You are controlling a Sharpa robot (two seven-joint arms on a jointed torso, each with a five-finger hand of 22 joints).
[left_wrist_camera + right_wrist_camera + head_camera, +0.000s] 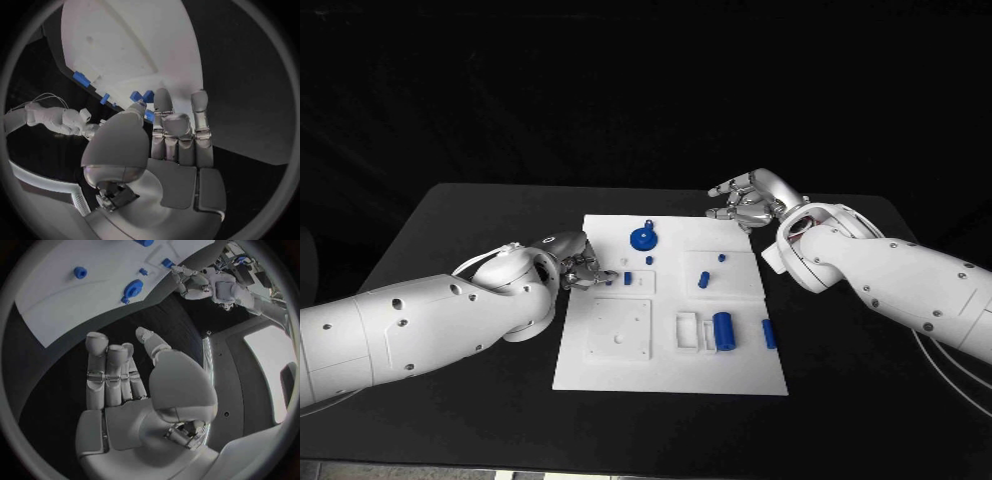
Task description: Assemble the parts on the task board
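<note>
Left hand: the left hand [578, 266] sits at the task board's [610, 368] left edge, fingers reaching toward a small blue peg [627, 278]. Its fingers are closed and nothing lies in the palm, as the left wrist view [175, 145] shows.
Right hand: the right hand [750, 202] hovers just off the board's far right corner, over the black table [459, 230]. Its fingers are loosely spread and it holds nothing; the right wrist view [134, 390] shows a bare palm.
Parts on the board: all lie on the white plate. A round blue knob [645, 238] sits near the far edge, and a blue cylinder [724, 326] lies beside the white open trays near the front right.
Risk: as I judge it, the left fingers could nudge the small peg sideways instead of gripping it, since it is tiny and low against the plate. A push at the board's edge could also shift the whole plate.
Count: two hands, one board. I count about seven blue parts in the head view, though the smallest are hard to separate.
</note>
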